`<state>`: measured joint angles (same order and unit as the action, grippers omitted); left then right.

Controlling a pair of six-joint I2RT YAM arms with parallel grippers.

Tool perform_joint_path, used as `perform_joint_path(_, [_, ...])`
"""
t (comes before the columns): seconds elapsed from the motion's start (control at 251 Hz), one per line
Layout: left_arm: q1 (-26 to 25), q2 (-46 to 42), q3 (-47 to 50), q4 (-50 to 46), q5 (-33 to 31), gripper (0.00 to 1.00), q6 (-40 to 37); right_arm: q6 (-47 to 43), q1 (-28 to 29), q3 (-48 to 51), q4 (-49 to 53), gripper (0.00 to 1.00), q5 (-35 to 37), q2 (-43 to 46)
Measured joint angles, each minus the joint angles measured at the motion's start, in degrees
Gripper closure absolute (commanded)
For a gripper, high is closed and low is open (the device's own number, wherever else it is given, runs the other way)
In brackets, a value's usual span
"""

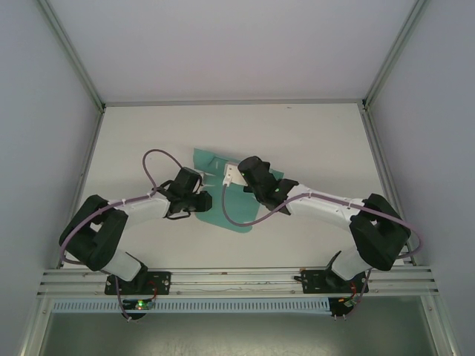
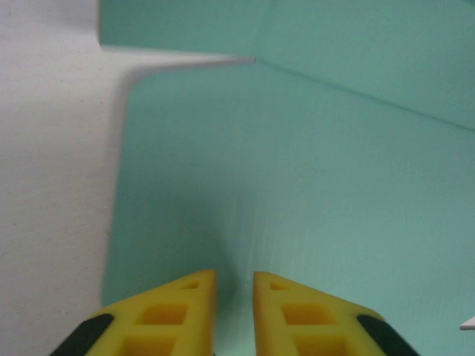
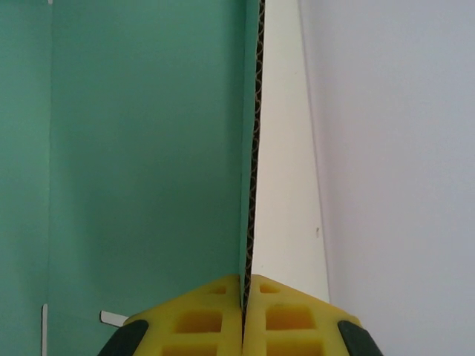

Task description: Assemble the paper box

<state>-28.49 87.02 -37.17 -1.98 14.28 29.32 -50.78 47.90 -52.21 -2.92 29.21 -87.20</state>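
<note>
Teal corrugated paper box [image 1: 206, 160], white-backed flap pinched by right gripper [image 3: 243, 282], left gripper [image 2: 234, 276] slightly parted

The paper box [image 3: 141, 148] was teal-green with a white back; the left end effector [image 2: 234, 280] and right end effector [image 3: 243, 282] were yellow with black.

The paper box [image 1: 236, 206] sits mid-table as an unfolded teal-green die-cut sheet, most of it lying flat. Creases run across its panels, and there's a notch cut in at one corner. One flap [image 3: 286, 185] stands up on edge: teal on one face, white on the other, corrugated core showing along the rim. Not a closed box yet.
</note>
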Motion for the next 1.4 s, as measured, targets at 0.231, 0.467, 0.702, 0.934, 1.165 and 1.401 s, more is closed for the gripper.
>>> perform_joint_path(0.231, [0.0, 2.9, 0.1, 4.2, -1.1, 0.93, 1.8, -4.4, 3.5, 8.8, -10.0, 1.0, 1.6, 2.6])
perform_joint_path(0.467, [-0.4, 5.0, 0.2, 9.6, -1.3, 0.96, 3.1, -4.7, 6.3, 11.2, -12.2, 1.0, 1.9, 0.5])
perform_joint_path(0.702, [-1.2, 4.5, 0.9, 10.7, -2.8, 0.96, 3.1, -4.6, 5.0, 8.0, -13.4, 1.0, 5.7, -6.4])
perform_joint_path(0.934, [-1.6, 3.2, 2.8, 11.8, -3.8, 0.96, 3.6, -5.2, 0.7, 4.1, -13.3, 1.0, 3.1, -7.9])
perform_joint_path(1.165, [-1.8, 3.2, 2.8, 11.8, -3.9, 0.96, 4.0, -8.0, -0.8, 0.2, -17.2, 1.0, 6.9, -13.9])
perform_joint_path(1.401, [-4.5, -2.9, 5.7, 5.3, -4.8, 0.94, 5.3, -10.6, -1.0, 3.9, -18.4, 1.0, 6.3, -11.4])
